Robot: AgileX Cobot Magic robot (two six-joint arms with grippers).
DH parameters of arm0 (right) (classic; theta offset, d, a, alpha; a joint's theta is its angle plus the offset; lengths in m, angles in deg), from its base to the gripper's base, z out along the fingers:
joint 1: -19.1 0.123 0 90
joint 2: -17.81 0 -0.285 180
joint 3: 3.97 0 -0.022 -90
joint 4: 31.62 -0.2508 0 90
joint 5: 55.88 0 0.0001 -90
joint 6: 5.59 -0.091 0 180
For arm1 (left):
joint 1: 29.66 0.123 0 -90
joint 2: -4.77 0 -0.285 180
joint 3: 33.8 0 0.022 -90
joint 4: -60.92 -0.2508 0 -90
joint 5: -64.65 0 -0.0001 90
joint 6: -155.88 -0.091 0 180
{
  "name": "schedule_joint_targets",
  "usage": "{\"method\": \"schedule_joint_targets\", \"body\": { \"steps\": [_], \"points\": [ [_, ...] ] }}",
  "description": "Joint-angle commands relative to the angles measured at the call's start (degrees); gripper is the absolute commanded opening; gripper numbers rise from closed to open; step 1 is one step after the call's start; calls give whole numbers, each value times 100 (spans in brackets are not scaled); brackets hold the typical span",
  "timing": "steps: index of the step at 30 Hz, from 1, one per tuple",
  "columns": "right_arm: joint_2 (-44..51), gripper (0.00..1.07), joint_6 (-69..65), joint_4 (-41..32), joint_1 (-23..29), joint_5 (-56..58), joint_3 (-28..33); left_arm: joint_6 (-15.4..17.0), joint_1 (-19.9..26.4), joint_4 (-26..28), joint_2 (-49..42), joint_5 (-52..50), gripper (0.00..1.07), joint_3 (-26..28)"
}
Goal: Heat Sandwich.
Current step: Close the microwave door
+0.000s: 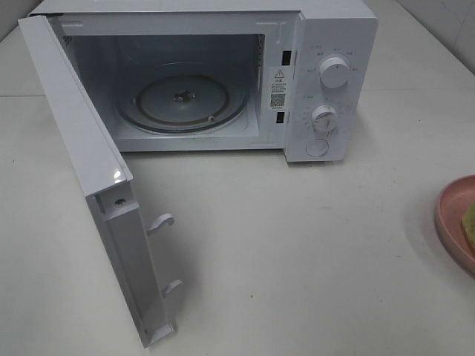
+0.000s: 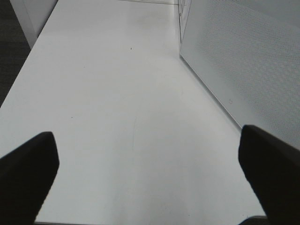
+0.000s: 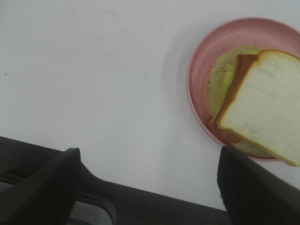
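Observation:
The sandwich (image 3: 260, 105), white bread over yellow-green filling, lies on a round pink plate (image 3: 199, 70); in the high view only a sliver of the sandwich (image 1: 469, 222) and the plate (image 1: 451, 219) show at the right edge. My right gripper (image 3: 147, 187) hangs open beside the plate, nothing between its fingers. The white microwave (image 1: 326, 44) stands at the back with its door (image 1: 82, 170) swung wide open and a glass turntable (image 1: 182, 102) inside. My left gripper (image 2: 147, 176) is open over bare table beside the door (image 2: 243, 65). Neither arm shows in the high view.
The white table (image 1: 297, 267) spreads in front of the microwave. Two door latches (image 1: 162, 222) stick out from the open door's edge. The table's near edge (image 3: 140, 192) runs close under the right gripper, and its far-left edge (image 2: 18, 75) borders dark floor.

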Motion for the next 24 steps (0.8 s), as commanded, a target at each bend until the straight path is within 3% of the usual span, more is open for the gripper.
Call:
{"method": "schedule_joint_targets", "body": {
  "steps": [1,6,16,24],
  "points": [
    [332,76,92,-23,-23,246,-6,23,17,0,-92,-69,100,-23],
    [1152,76,92,-6,-69,212,361,23,17,0,-92,-69,100,-23],
    [2464,76,201,-23,-791,-246,991,23,17,0,-92,-69,100,-23],
    [3231,76,223,-11,-825,-361,1112,23,17,0,-92,-69,100,-23]
  ]
}}
